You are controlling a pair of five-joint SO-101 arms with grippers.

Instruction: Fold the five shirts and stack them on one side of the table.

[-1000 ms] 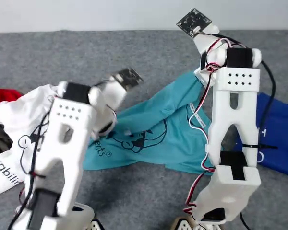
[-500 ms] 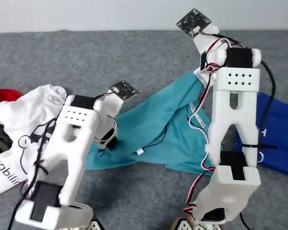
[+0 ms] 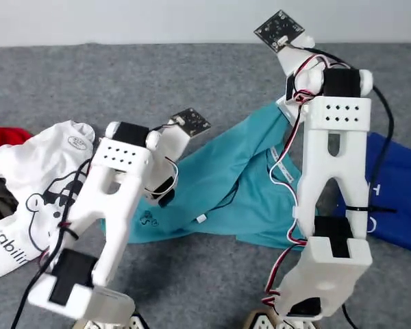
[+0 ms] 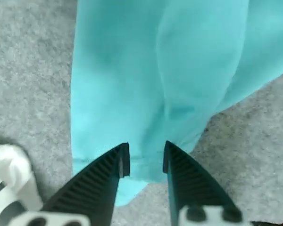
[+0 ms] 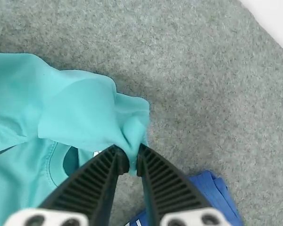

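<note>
Teal shirt [image 3: 219, 179], small print [image 3: 148, 218] illegible

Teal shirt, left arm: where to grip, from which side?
Grip the teal shirt at the corner ahead of the left gripper, probably coming down from the table side: the cloth lies flat there with a free edge, while the right gripper pinches the far bunched corner.

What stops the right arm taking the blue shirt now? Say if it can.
Probably not yet: the right tool is shut on the teal shirt. The blue shirt lies close by, so letting go should suffice.
</note>
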